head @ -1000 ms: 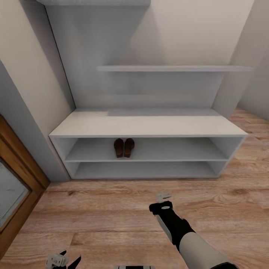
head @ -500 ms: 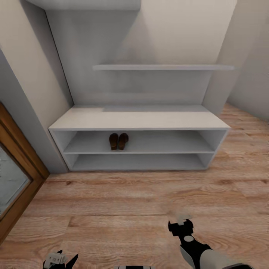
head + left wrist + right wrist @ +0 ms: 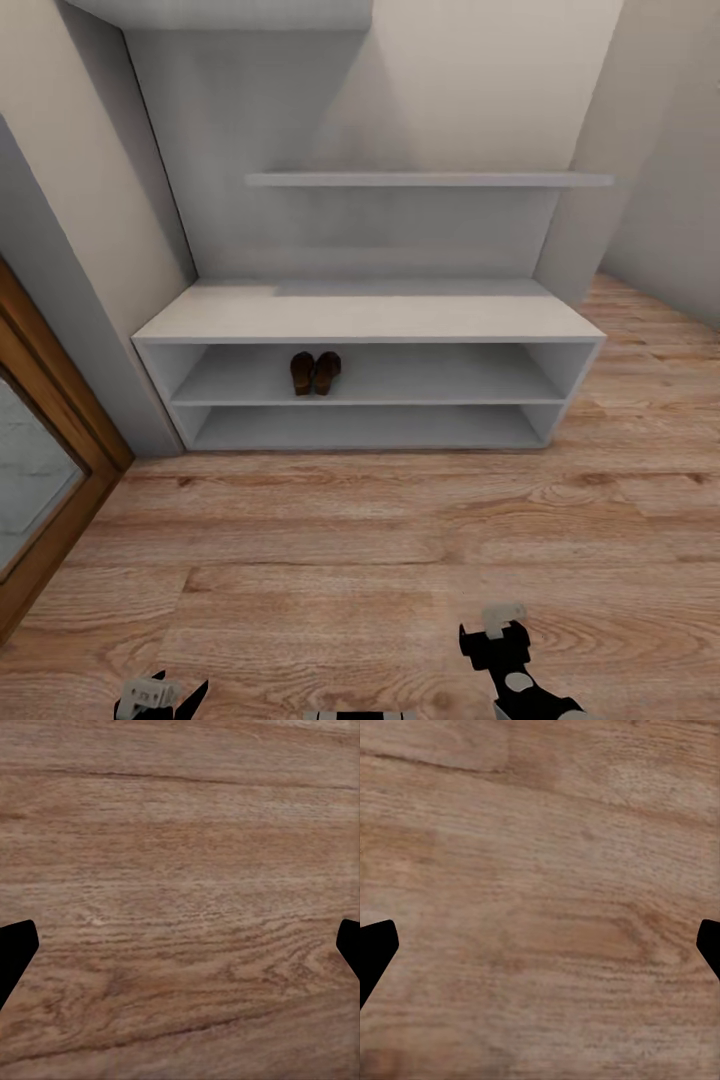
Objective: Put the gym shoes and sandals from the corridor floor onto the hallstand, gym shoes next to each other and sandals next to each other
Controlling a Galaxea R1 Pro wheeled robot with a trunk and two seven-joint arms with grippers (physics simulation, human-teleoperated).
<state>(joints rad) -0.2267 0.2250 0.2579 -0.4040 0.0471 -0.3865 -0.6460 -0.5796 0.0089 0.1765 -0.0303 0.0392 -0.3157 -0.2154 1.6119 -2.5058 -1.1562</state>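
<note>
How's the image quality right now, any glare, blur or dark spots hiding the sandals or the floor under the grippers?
Head view: even, soft light with no glare; the sandals sit shaded but readable on the upper shelf of the hallstand; wide-angle lens splays the walls outward. Left wrist view: floor grain sharp, fingertips plain black silhouettes. Right wrist view: floor grain noticeably softer, slightly blurred.

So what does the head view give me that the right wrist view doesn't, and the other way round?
Head view alone: the hallstand, with the two sandals side by side on its upper open shelf, plus a wooden door frame at the robot's left and both grippers low in the picture, left gripper and right gripper.

Right wrist view alone: a close look between the right gripper jaws, spread wide with nothing between them.

Shared: the wood-plank corridor floor.
</note>
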